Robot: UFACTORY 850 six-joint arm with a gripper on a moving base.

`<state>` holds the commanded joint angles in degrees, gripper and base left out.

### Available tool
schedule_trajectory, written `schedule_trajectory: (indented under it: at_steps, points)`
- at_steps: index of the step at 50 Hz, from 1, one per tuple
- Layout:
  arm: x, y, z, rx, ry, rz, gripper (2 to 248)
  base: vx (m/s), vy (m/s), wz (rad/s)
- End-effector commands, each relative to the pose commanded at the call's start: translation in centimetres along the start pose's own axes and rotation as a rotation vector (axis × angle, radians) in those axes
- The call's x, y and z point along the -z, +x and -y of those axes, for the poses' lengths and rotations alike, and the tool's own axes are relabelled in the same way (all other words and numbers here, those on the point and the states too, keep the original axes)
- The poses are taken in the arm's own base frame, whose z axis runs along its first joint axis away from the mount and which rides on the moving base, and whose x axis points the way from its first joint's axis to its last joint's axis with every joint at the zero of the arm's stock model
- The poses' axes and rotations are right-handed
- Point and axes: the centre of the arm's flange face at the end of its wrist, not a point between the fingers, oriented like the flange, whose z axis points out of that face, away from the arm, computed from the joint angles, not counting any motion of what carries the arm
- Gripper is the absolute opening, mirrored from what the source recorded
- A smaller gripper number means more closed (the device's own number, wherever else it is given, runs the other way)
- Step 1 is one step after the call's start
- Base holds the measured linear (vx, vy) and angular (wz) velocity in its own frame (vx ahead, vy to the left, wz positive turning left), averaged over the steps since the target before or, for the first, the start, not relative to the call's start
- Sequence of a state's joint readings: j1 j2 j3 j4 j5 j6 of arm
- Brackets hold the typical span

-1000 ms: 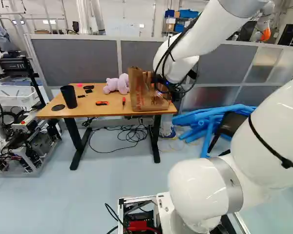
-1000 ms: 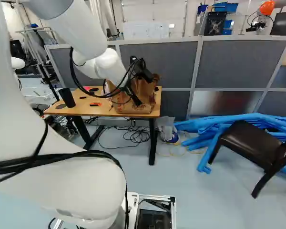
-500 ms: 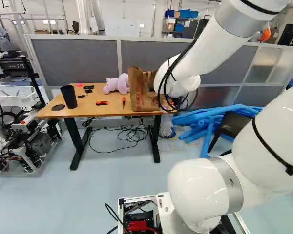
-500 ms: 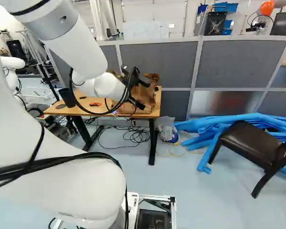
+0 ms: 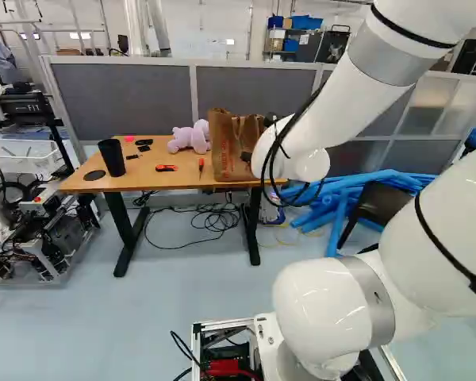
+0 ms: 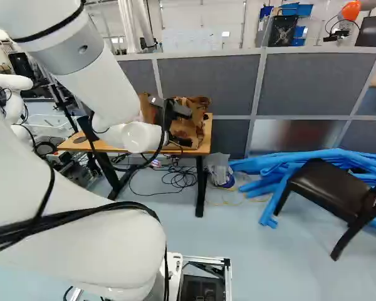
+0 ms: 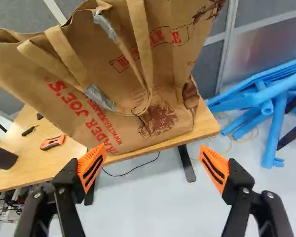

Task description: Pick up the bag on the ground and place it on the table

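My gripper [image 6: 180,111] is in front of the brown paper bag [image 6: 194,119], on the side towards the base. In the wrist view the gripper [image 7: 153,163] stands wide open with nothing between its orange pads. Ahead of it the bag [image 7: 163,94] rests on the wooden table [image 7: 34,170], near the edge, its handles standing clear of both fingers. The left base view shows the bag [image 5: 224,151] upright at the right end of the table [image 5: 139,184], partly hidden by my arm.
On the table are a pink plush toy [image 5: 190,137], a black cup [image 5: 112,157] and an orange-and-black cutter [image 5: 166,167]. Blue tubes [image 6: 269,166] and a dark chair [image 6: 323,185] stand to the right. Cables [image 5: 214,218] lie under the table; another robot [image 6: 15,88] is at the left.
My arm has drawn back from the bag towards the base, and the gripper now stands apart from it. The bag has stayed on the table. The base has not moved.
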<state>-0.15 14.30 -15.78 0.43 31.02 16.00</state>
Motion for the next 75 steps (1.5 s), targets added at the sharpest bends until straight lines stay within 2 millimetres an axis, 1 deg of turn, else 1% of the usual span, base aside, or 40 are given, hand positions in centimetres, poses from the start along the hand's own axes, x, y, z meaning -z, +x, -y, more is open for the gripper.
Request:
schedule_trajectory:
  at_steps: [22, 37, 56, 75]
  points:
    - [1.3, -2.9, -0.8, 0.142, 0.021, -0.083, 247, 0.000, 0.000, 0.000]
    - [2.0, -4.3, -1.2, 0.209, 0.027, -0.124, 247, 0.000, 0.000, 0.000]
    - [2.7, -5.5, -1.5, 0.265, 0.030, -0.158, 247, 0.000, 0.000, 0.000]
    - [3.0, -5.9, -1.6, 0.286, 0.031, -0.171, 247, 0.000, 0.000, 0.000]
